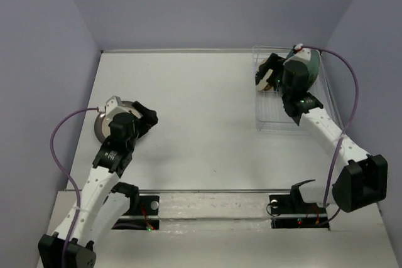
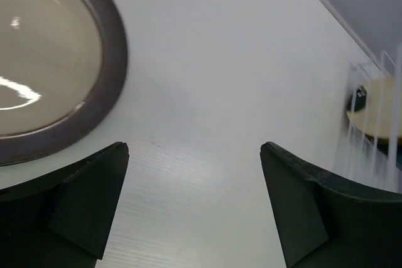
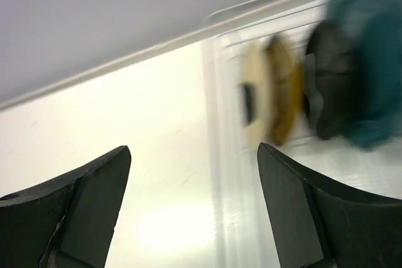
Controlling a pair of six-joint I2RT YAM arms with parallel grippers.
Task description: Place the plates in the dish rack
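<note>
Top view: my right arm (image 1: 326,133) covers much of the rack (image 1: 267,125) at the far right of the surface (image 1: 201,92), so only a teal plate (image 1: 312,67) and the edge of a cream one read clearly inside. The right claw (image 1: 264,72) hangs over the rack's left side. At left, a beige plate (image 1: 102,128) lies flat, partly hidden by my left arm, with the left claw (image 1: 149,117) just beside it.

Left wrist view: the left claw is spread wide and empty. The frame cuts off the beige plate, and the rack is a smear at the right edge.

Right wrist view, blurred: the right claw gapes, holding nothing. Ahead, a cream plate (image 3: 254,101), an amber plate (image 3: 282,92), a black plate (image 3: 326,86) and the teal plate stand on edge in the rack.
</note>
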